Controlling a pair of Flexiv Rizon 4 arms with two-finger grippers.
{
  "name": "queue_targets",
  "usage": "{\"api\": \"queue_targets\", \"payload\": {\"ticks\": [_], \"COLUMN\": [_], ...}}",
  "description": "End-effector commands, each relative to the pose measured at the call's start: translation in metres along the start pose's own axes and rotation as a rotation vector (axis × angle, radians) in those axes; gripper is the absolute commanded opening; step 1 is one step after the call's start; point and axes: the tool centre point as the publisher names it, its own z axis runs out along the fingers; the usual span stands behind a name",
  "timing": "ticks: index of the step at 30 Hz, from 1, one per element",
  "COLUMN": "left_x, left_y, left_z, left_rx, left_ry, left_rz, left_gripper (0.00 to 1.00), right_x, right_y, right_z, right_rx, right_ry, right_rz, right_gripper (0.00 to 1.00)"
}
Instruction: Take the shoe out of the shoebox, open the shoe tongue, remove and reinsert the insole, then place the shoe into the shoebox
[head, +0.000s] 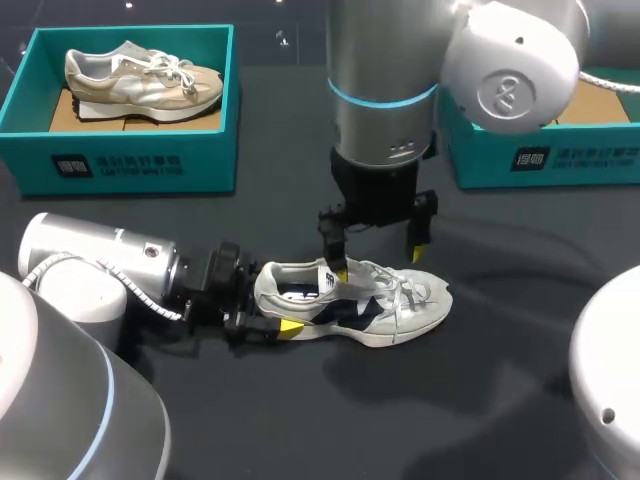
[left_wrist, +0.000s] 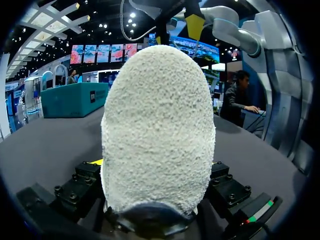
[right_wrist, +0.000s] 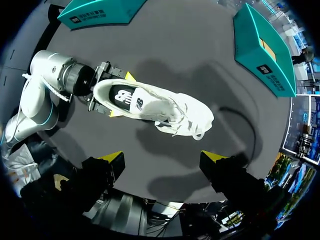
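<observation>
A white and navy shoe (head: 370, 300) lies upright on the dark table, toe pointing right. My left gripper (head: 270, 300) comes in from the left and is shut on the shoe's heel, one finger on each side. In the left wrist view the white heel (left_wrist: 157, 125) fills the space between the fingers (left_wrist: 80, 185). My right gripper (head: 378, 262) hangs open just above the tongue and laces, its yellow tips straddling the shoe's middle. The right wrist view looks straight down on the shoe (right_wrist: 160, 105) between its open fingertips (right_wrist: 112, 160); the insole shows inside the opening.
A teal shoebox (head: 130, 165) at the back left holds a beige shoe (head: 140, 80). A second teal shoebox (head: 560, 160) stands at the back right, partly hidden by my right arm.
</observation>
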Motion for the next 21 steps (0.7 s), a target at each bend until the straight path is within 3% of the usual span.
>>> {"api": "queue_targets", "payload": {"ticks": [1, 11, 21], "left_x": [0.001, 0.001, 0.001], "left_y": [0.000, 0.000, 0.000], "left_z": [0.001, 0.001, 0.001], "left_rx": [-0.001, -0.001, -0.001], "left_ry": [-0.001, -0.001, -0.001], "left_rz": [0.000, 0.000, 0.000], "left_gripper": [0.00, 0.00, 0.00], "right_x": [0.019, 0.020, 0.021], "right_y": [0.014, 0.027, 0.026], "right_z": [0.006, 0.022, 0.023], "right_rx": [0.036, -0.012, -0.014], "right_ry": [-0.178, -0.226, -0.222], "right_rz": [0.024, 0.101, 0.109], "right_gripper": [1.00, 1.00, 1.00]}}
